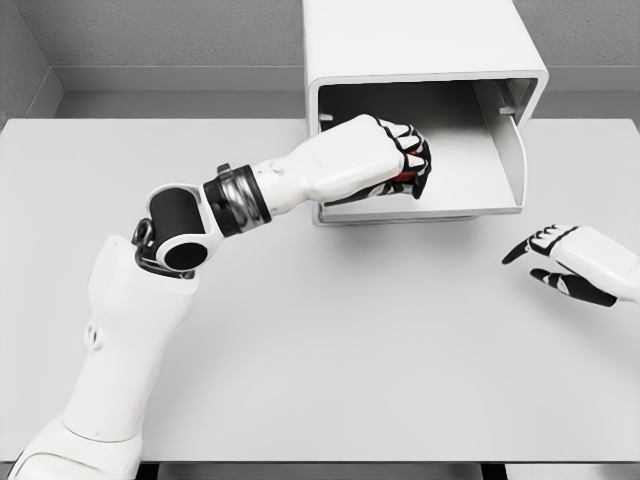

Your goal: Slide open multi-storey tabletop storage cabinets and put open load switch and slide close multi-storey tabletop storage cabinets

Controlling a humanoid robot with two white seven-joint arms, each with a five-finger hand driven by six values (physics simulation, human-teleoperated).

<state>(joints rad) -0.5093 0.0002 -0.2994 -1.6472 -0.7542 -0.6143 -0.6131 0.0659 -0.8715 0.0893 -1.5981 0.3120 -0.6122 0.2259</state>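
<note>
Drawer [470, 200] of the storage cabinet [420, 50] stands slid out toward the near side, its side wall upright at the right, so the cavity is free for loading. The cabinet sits at the far edge of the table [330, 350], right of the middle. The left hand [385, 160] reaches in over the drawer floor from the left, fingers clenched around a small object whose red edge just shows beneath the black fingertips; I judge this to be the load switch [402, 178], though too little is visible to be sure. The hand holds it low and inside the opening, apparently so it can be set down on the drawer floor rather than dropped. The right hand [570, 265] rests near the right edge of the table, fingers relaxed and holding nothing, probably kept close to the drawer front so it can push the drawer closed once the switch is released.
</note>
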